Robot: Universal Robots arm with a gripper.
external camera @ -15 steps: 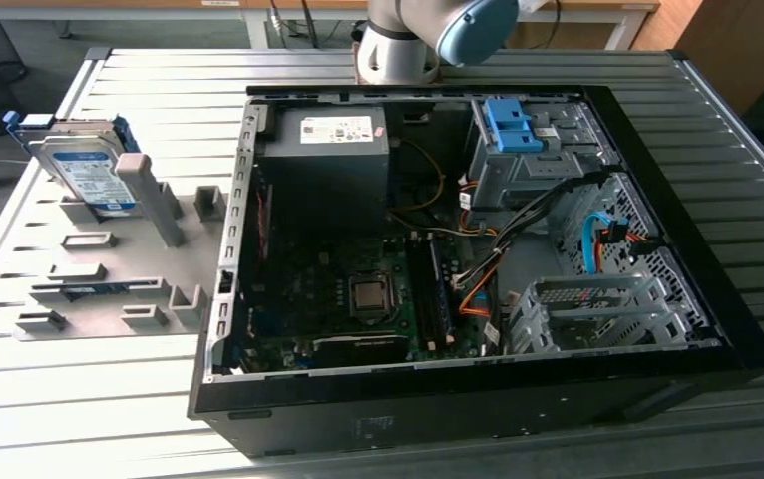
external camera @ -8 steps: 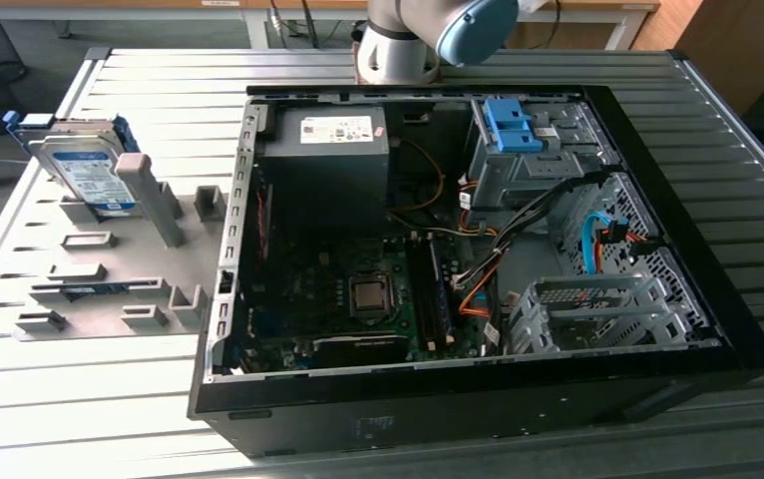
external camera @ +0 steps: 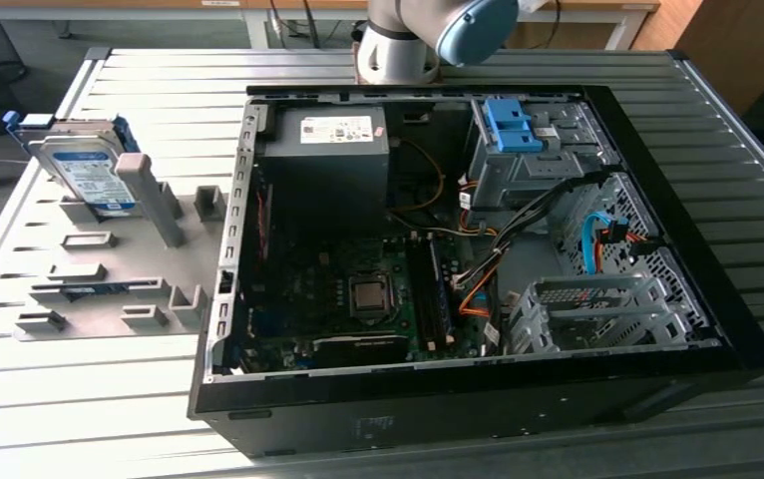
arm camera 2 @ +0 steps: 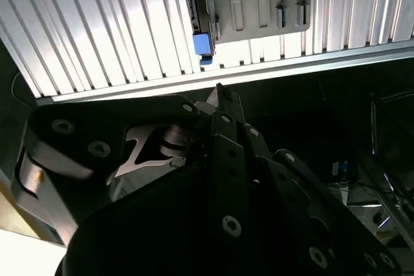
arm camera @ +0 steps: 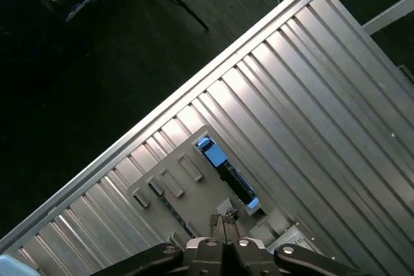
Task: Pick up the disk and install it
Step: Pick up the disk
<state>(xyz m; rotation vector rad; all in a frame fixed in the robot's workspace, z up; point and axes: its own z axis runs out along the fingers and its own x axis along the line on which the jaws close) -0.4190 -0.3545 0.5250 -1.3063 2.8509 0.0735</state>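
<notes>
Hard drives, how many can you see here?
1. The disk stands on edge in the grey fixture plate at the exterior view's left; bays in the computer case may hide others.

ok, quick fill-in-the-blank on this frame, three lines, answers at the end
The disk stands on the grey fixture plate, on the exterior view's ___ of the open computer case.
The disk's side rails are ___.
The pincer holds ___.
Missing: left; blue; nothing.
</notes>
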